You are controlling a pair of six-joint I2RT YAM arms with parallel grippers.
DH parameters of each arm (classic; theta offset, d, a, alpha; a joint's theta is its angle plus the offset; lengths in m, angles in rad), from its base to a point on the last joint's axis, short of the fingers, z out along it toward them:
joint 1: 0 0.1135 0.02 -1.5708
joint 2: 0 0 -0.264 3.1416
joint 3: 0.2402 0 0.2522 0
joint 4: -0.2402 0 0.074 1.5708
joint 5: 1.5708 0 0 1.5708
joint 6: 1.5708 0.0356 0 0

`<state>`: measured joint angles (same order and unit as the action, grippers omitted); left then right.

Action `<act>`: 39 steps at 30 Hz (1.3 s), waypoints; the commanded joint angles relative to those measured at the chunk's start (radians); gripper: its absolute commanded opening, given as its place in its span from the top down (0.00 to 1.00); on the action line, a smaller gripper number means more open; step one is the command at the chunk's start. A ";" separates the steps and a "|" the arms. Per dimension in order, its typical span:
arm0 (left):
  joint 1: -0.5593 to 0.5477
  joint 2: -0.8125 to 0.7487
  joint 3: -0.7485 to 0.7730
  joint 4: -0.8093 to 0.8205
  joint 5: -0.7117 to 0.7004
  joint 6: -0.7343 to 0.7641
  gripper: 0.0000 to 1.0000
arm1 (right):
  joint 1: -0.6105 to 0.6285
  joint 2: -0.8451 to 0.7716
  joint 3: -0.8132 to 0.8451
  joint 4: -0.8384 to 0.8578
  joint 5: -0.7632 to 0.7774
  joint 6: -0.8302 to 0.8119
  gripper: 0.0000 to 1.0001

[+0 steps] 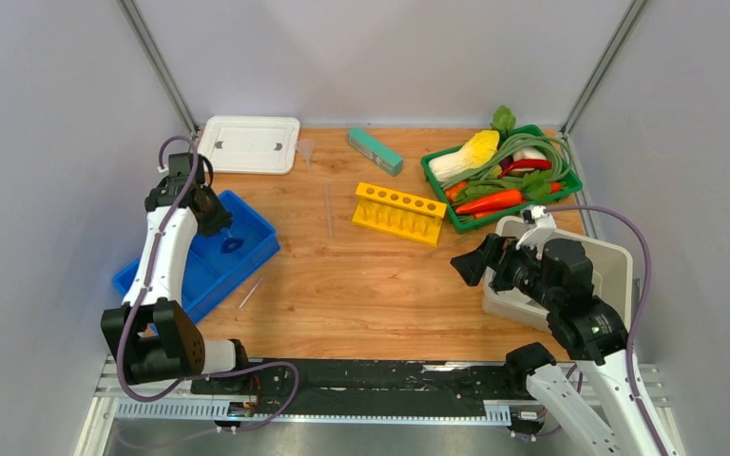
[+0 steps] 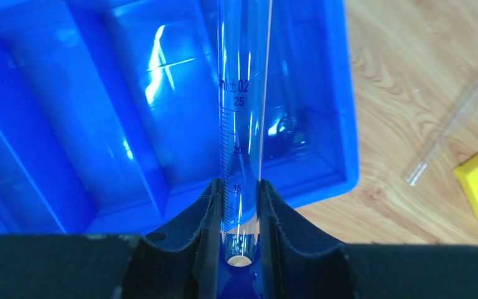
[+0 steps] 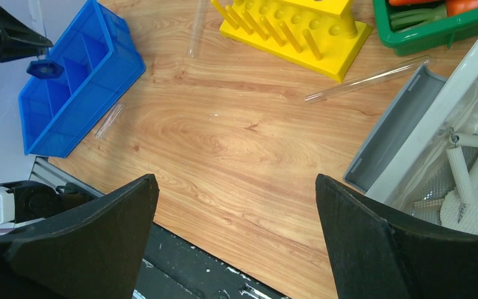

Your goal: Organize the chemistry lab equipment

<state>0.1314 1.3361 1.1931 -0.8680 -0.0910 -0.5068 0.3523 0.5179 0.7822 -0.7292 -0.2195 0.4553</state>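
Carefully lower the clear glass graduated cylinder [image 2: 243,93] into one compartment of the blue plastic divided bin [image 2: 68,143], keeping it off the partition walls. I would let go only once it rests on the floor, since smooth glass probably slips easily between pads. The left tool [image 2: 240,187] is clenched on the cylinder's graduated stem, above the bin. The right tool [image 3: 235,180] is spread wide, grasping nothing, over the wooden bench [image 3: 224,124] beside the grey plastic tub [image 3: 392,131].
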 commanded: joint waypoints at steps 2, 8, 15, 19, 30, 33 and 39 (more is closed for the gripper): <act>0.063 -0.029 -0.075 0.046 -0.006 0.022 0.87 | 0.005 -0.027 -0.009 0.039 -0.014 -0.027 0.00; 0.091 -0.006 -0.113 0.078 -0.030 0.019 0.87 | 0.004 -0.047 -0.011 0.033 -0.021 -0.029 0.00; 0.111 0.058 -0.125 0.104 -0.046 0.014 0.87 | 0.005 -0.047 -0.014 0.034 -0.024 -0.023 0.00; 0.122 0.106 -0.127 0.122 -0.039 0.016 0.87 | 0.005 -0.055 -0.014 0.034 -0.020 -0.023 0.00; 0.128 0.166 -0.138 0.138 -0.027 0.001 0.83 | 0.005 -0.052 -0.018 0.045 -0.021 -0.015 0.00; 0.129 0.166 -0.154 0.142 -0.016 -0.009 0.83 | 0.004 -0.053 -0.023 0.047 -0.021 -0.015 0.00; 0.129 0.134 -0.199 0.158 0.008 -0.025 0.83 | 0.005 -0.045 -0.024 0.053 -0.021 -0.015 0.00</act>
<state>0.2508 1.4952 1.0183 -0.7177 -0.1093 -0.5140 0.3523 0.4740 0.7628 -0.7200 -0.2356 0.4465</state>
